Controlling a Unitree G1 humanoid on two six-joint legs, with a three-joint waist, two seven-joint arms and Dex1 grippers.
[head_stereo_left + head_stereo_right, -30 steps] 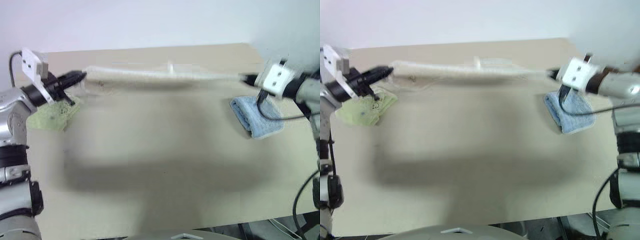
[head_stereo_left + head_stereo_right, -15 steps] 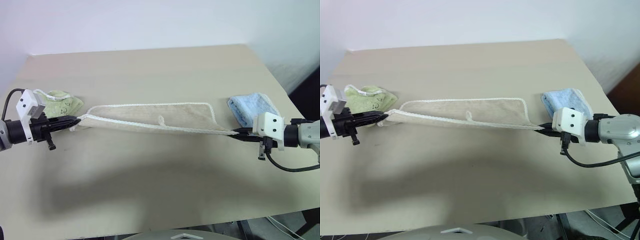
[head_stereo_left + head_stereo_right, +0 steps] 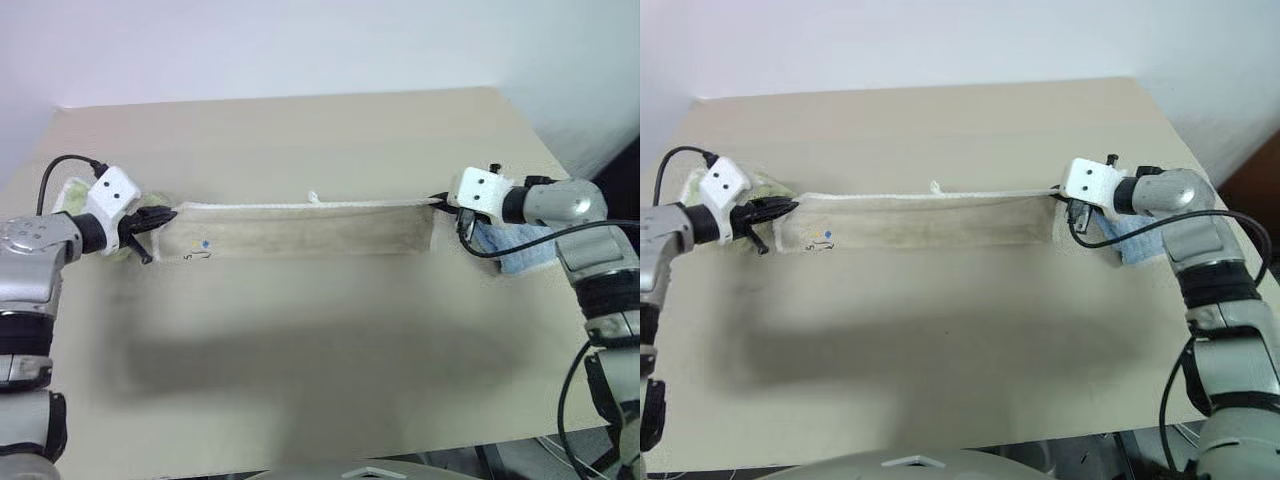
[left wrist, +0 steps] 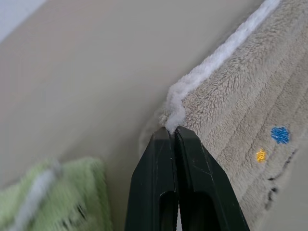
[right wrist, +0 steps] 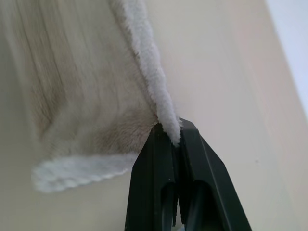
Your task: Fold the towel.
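The near half of the table [image 3: 300, 400] is bare tan surface across the lower part of the frame. Past it, in the middle band of the frame, the towel [image 3: 310, 230] is stretched in a long narrow strip from left to right, its white edging along the far side and a small white loop sticking up near the centre of that edge. Small blue and yellow marks and a dark stitched mark sit near its left end. At the left end the left gripper [image 3: 172, 213] has its fingers pressed together, pinching the towel's white-edged corner. At the right end the right gripper [image 3: 437, 199] is likewise clamped on the opposite corner's edging. Just behind the left gripper, a green towel [image 3: 70, 195] peeks out at the left edge; beside the right wrist lies a blue towel [image 3: 520, 255].
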